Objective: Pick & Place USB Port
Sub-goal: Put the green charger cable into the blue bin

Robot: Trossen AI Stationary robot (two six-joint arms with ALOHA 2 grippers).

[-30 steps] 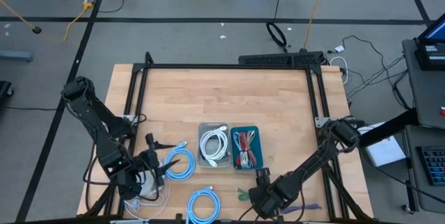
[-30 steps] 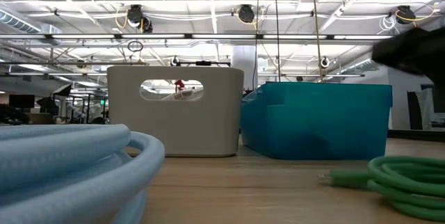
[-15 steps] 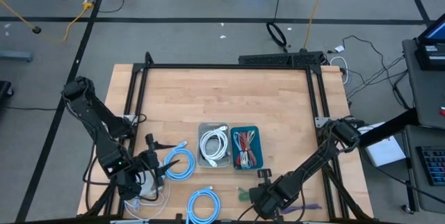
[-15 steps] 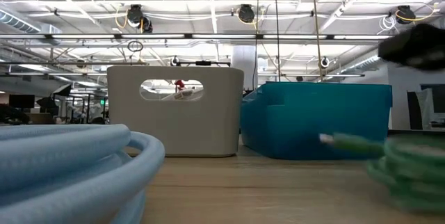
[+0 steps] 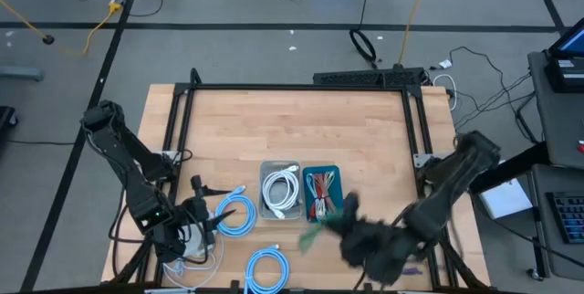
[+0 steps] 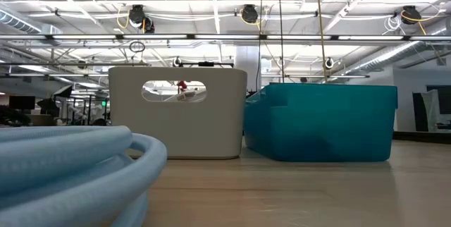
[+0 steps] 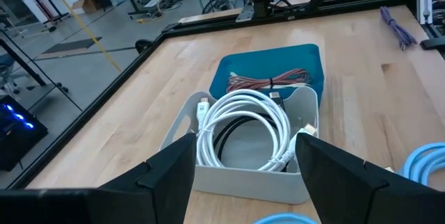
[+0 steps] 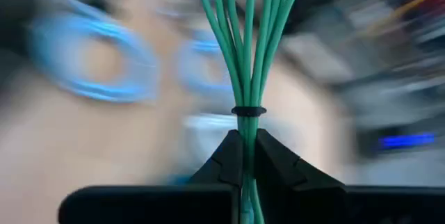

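My right gripper is raised over the near part of the table, beside the teal bin, blurred, and shut on a green USB cable bundle. The cable trails from it toward the table's left. My left gripper stands open near the table's near left, touching nothing; in its wrist view the gripper faces the white bin. The low view shows neither gripper nor the green cable. My right gripper pinches the gathered strands of the green cable between its two fingers, just short of a thin black tie round the bundle. The strands run on along the fingers and fan out past the tie. The cable is lifted clear of the table.
The white bin holds a white cable; the teal bin holds red cable. Two light-blue cable coils lie near the front edge, one filling the low view's near left. A black frame borders the table.
My right gripper has risen sharply from the table near the front edge and gone a little toward the teal bin, rolling as it went. The green cable, which lay coiled on the table, has come up with it and left the low view.
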